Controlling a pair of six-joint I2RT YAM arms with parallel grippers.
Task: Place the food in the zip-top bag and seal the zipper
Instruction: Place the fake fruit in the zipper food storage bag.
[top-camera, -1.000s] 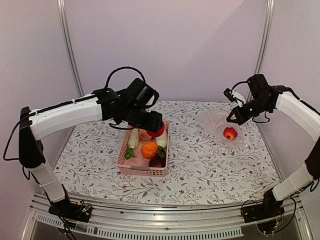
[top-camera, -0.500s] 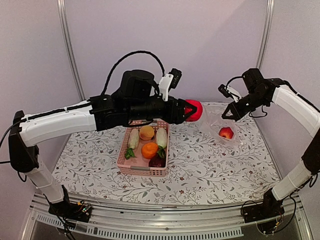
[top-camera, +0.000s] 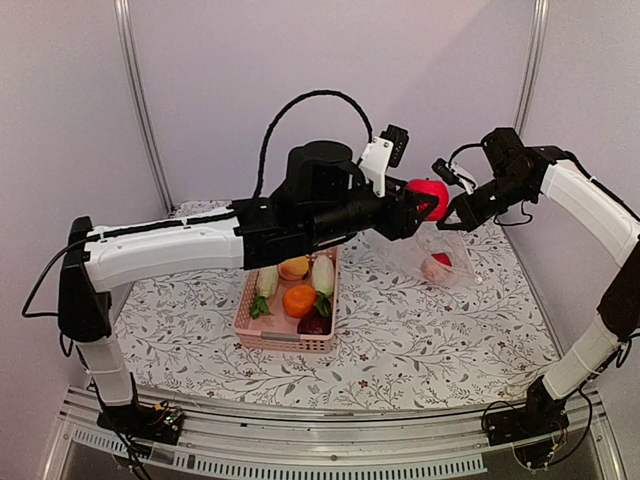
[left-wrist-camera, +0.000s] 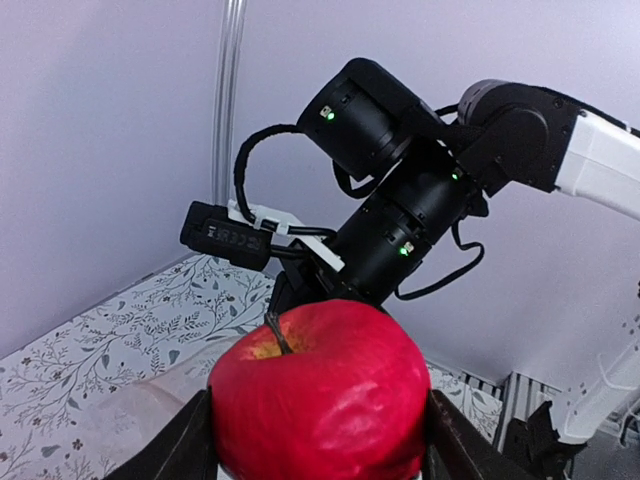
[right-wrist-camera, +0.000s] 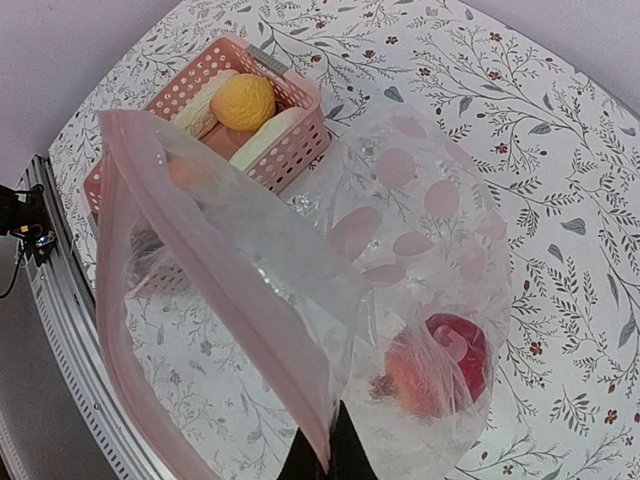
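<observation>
1. Left gripper (top-camera: 424, 204) raised high over the far right part of the flower-printed table (top-camera: 420, 345). Fingers (left-wrist-camera: 190, 450) spread fairly wide and pressed to both sides of a glossy red toy apple (top-camera: 430, 194), stem end facing the wrist camera, nothing else touching it.
2. Right gripper (top-camera: 452, 217) just beside that apple, on its right. Jaws closed tight, pinching one lip of the clear, crinkly zip-top bag (top-camera: 432, 250) and holding it lifted.
3. Bag mouth gaping wide in the right wrist view, with the zipper (right-wrist-camera: 103, 280) showing as a pink-tinged strip along the raised rim. Mouth just below the held apple and a little to its right; lower end of the bag resting on the table.
4. Deep in the bag, lying at the bottom: a red-and-peach toy fruit (right-wrist-camera: 440, 365).
5. Left of the bag and apart from it, a pink slatted plastic basket (top-camera: 285, 343). In it, a toy orange (top-camera: 299, 300), two white radishes with green leaves (top-camera: 265, 283), a beige round piece (top-camera: 293, 267) and a dark red piece (top-camera: 315, 323).
6. Open tablecloth between basket and bag and along the near edge. Bag near the right edge of the table, with the pale back wall (top-camera: 330, 80) and a metal corner post (top-camera: 527, 70) close behind.
7. Pale marking on the black camera block (left-wrist-camera: 225, 235) of the right wrist, too blurred to read.
</observation>
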